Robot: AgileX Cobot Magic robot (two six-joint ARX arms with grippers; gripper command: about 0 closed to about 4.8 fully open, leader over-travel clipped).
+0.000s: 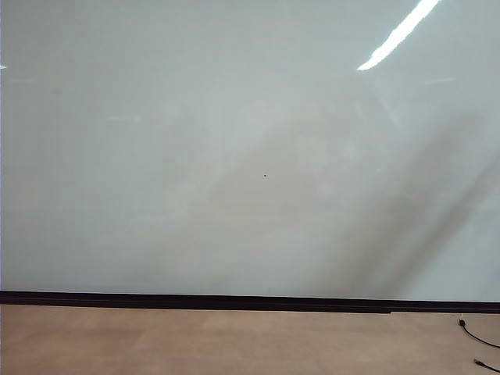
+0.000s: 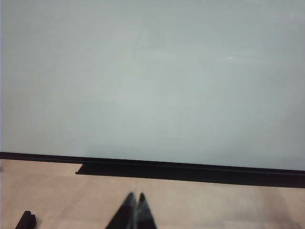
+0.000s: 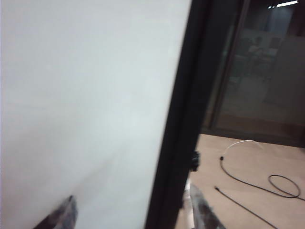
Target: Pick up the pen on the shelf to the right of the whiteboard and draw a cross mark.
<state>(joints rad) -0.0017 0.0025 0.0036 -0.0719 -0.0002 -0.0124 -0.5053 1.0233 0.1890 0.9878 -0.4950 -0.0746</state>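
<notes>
The whiteboard (image 1: pixel 234 141) fills the exterior view, a glossy pale surface with a black strip (image 1: pixel 195 300) along its bottom edge and one tiny dark speck (image 1: pixel 265 176). The pen, its shelf and a cross mark are out of view in all three views. My left gripper (image 2: pixel 135 196) is low over the tan floor facing the whiteboard (image 2: pixel 152 76), its tips pressed together and holding nothing. My right gripper (image 3: pixel 131 206) is open, one blurred finger (image 3: pixel 66 212) before the whiteboard (image 3: pixel 86 95), the other (image 3: pixel 200 207) beyond its black side frame (image 3: pixel 183 119). Neither gripper shows in the exterior view.
Tan floor (image 1: pixel 234 340) runs below the board. Black cables (image 1: pixel 478 337) lie at its right end, and cables (image 3: pixel 257 174) also trail over the floor in the right wrist view. A small black block (image 2: pixel 26 220) sits near my left gripper. Dark glass panels (image 3: pixel 257 71) stand beyond the frame.
</notes>
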